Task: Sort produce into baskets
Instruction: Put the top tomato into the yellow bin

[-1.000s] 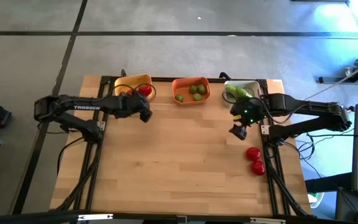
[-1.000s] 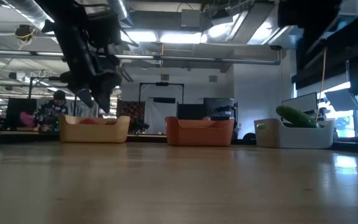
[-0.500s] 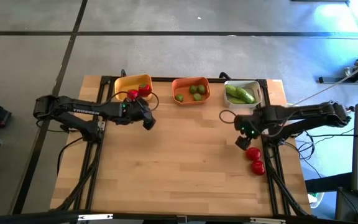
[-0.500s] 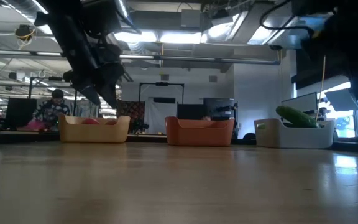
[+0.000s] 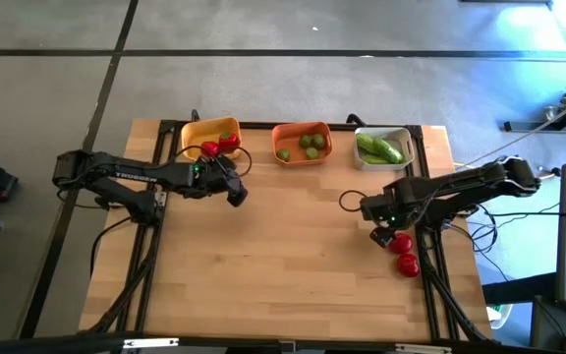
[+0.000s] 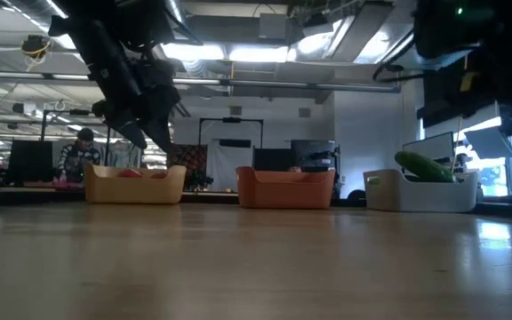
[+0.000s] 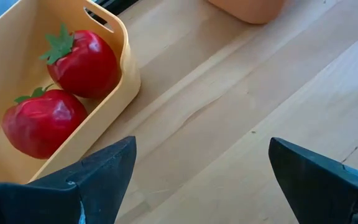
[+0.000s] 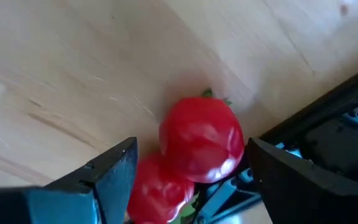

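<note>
Two red tomatoes lie on the table near its right edge, one (image 5: 400,242) (image 8: 201,139) nearer the baskets, the other (image 5: 408,264) (image 8: 159,192) nearer the table's near edge. My right gripper (image 5: 383,236) (image 8: 191,180) is open above them, its fingers on either side of the first tomato, not touching it. My left gripper (image 5: 236,194) (image 7: 197,180) is open and empty, in front of the yellow basket (image 5: 210,137) (image 7: 55,124), which holds two tomatoes (image 7: 82,62). The orange basket (image 5: 302,143) holds limes, the white basket (image 5: 383,147) cucumbers.
The three baskets stand in a row along the table's far edge. A dark frame rail (image 8: 328,124) runs along the table's right edge beside the tomatoes. Bare wood lies across the table's middle and near side (image 5: 283,265). A person sits in the room beyond (image 6: 80,151).
My right gripper has moved from beside the white basket toward the table's near edge and come over the two tomatoes at the right edge. My left gripper has drawn a little away from the yellow basket toward the table's middle.
</note>
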Robot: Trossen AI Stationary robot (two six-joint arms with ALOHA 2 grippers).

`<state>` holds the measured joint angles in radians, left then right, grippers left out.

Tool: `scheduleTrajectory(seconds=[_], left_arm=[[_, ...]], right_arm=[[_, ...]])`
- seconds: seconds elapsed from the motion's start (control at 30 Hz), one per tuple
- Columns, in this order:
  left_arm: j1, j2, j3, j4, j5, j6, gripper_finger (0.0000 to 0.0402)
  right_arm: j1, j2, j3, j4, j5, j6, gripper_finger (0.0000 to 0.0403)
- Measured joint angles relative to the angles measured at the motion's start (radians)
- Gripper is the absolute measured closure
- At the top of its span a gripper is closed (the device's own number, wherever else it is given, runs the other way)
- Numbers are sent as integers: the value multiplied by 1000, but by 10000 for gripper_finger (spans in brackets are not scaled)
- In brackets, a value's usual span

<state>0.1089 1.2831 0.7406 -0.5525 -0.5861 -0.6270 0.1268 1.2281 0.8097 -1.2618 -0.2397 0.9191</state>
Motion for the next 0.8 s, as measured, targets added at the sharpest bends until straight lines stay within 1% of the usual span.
scheduleTrajectory(seconds=[0.23,0.5,0.8], left_arm=[[0,0,0,1,0,1,39],[0,0,0,20,-1,24,39],[0,0,0,20,-1,25,39]], right_arm=[[0,90,0,-1,-12,-41,111],[0,190,0,-2,-59,-89,111],[0,298,0,-1,-77,-131,111]])
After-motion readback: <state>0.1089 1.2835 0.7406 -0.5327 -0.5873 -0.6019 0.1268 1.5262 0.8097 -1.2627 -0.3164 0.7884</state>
